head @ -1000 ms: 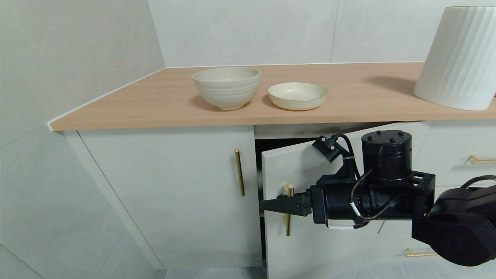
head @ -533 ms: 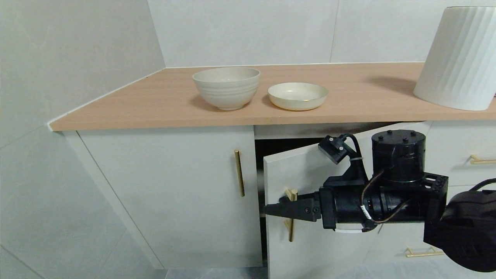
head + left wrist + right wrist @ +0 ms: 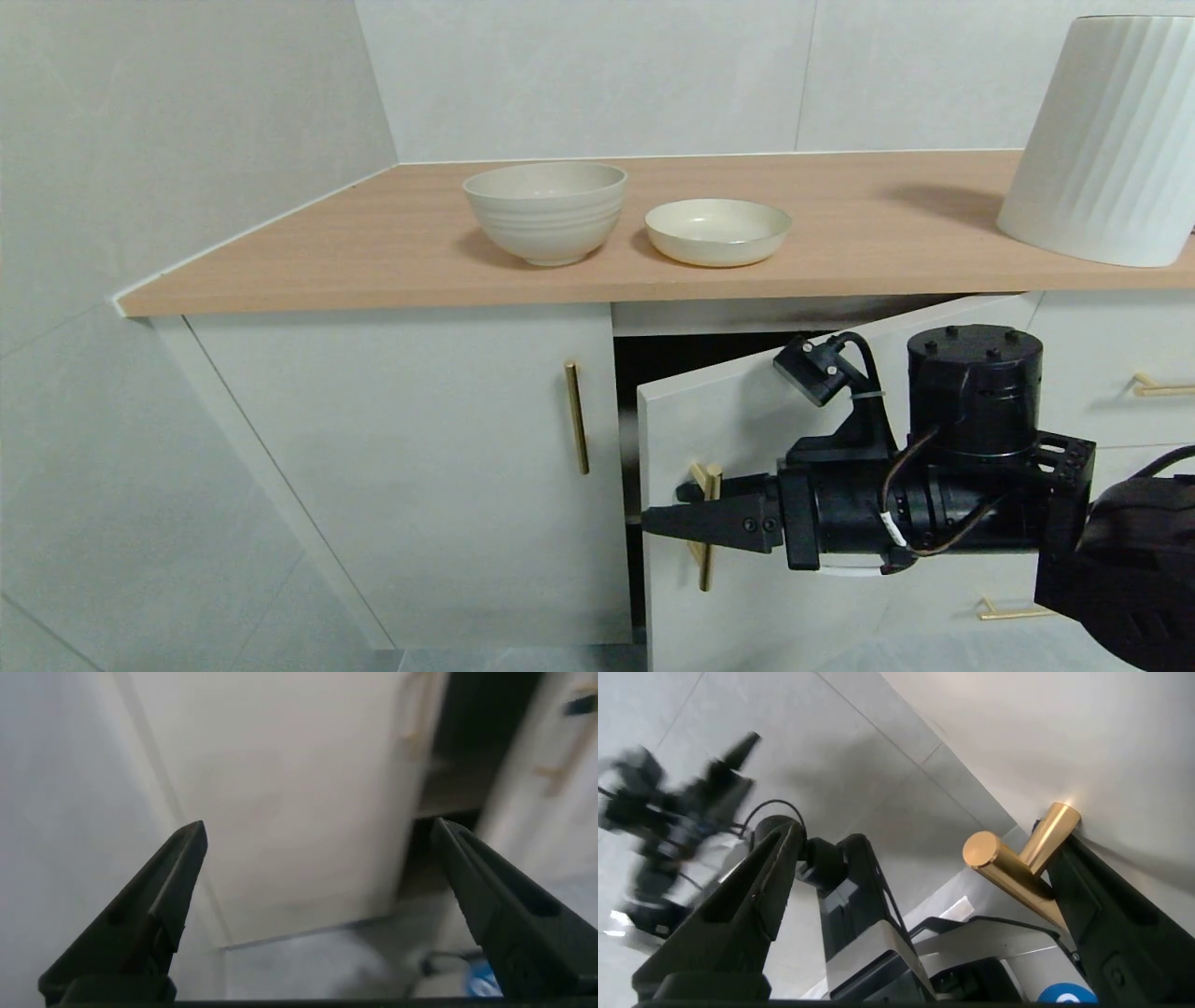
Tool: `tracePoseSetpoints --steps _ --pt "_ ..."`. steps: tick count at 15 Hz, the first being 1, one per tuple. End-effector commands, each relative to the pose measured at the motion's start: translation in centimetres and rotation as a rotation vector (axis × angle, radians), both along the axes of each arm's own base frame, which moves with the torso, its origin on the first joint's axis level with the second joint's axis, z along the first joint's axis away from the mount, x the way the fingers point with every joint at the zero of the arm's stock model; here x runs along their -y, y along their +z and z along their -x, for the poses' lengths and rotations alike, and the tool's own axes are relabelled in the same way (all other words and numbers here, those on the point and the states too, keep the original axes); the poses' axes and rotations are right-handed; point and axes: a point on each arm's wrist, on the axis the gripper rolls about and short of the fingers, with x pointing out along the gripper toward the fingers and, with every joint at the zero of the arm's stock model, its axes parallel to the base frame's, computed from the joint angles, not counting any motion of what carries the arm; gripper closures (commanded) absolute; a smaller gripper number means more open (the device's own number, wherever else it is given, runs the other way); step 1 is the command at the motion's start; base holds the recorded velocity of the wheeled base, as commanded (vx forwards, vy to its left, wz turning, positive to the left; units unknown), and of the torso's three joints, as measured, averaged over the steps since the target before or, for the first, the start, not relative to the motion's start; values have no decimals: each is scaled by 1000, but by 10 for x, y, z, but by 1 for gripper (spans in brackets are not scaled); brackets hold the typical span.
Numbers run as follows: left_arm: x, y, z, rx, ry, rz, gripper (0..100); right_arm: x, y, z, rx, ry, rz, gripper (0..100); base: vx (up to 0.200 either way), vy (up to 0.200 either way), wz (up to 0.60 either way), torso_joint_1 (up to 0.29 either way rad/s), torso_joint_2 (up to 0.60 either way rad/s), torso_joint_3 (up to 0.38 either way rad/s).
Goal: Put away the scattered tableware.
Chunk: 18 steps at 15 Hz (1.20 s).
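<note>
A deep cream bowl [image 3: 546,210] and a shallow cream dish [image 3: 717,229] stand side by side on the wooden counter [image 3: 327,266]. Below them, the white cabinet door [image 3: 747,411] stands ajar. My right gripper [image 3: 667,506] is open at the door's gold handle [image 3: 707,523], one finger on each side of the bar. In the right wrist view the handle [image 3: 1022,854] sits close to one finger of the widely spread right gripper [image 3: 938,896]. My left gripper [image 3: 318,887] is open and holds nothing, low in front of the shut left door [image 3: 290,793].
A tall white ribbed container [image 3: 1111,140] stands at the counter's right end. The left door has its own gold handle [image 3: 577,417]. Drawers with gold pulls [image 3: 1162,385] lie to the right. A dark gap [image 3: 627,411] shows between the two doors.
My right arm has drawn back and down a little with the handle between its fingers, and the cabinet door has swung slightly further open. The bowl and dish have not moved.
</note>
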Motion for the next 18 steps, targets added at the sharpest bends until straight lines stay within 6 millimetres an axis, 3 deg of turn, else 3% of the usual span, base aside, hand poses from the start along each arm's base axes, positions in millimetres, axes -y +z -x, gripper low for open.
tracePoseSetpoints --steps 1,2,3,6,9,14,15,18 --pt "3 61 -46 -190 -126 12 0 -1 -3 2 -2 9 0 0 0 0 0 0 0 0" --pt "4 68 -57 -219 -146 16 0 -1 -2 2 2 9 -2 0 0 0 0 0 0 0" --pt "5 79 -91 -321 -186 30 0 -1 -4 4 2 11 -1 0 0 0 0 0 0 0" --pt "9 62 -136 -506 -235 56 0 1 -3 5 4 9 -4 0 0 0 0 0 0 0" --pt "12 35 -159 -627 -250 69 0 1 -3 4 6 8 -4 0 0 0 0 0 0 0" --pt "26 24 -172 -719 -291 149 0 0 -3 4 5 10 -3 0 0 0 0 0 0 0" --pt "27 23 -172 -724 -297 151 100 0 -3 4 3 9 -3 0 0 0 0 0 0 0" --pt "30 26 -177 -683 -316 148 100 -1 -4 4 2 10 -1 0 0 0 0 0 0 0"
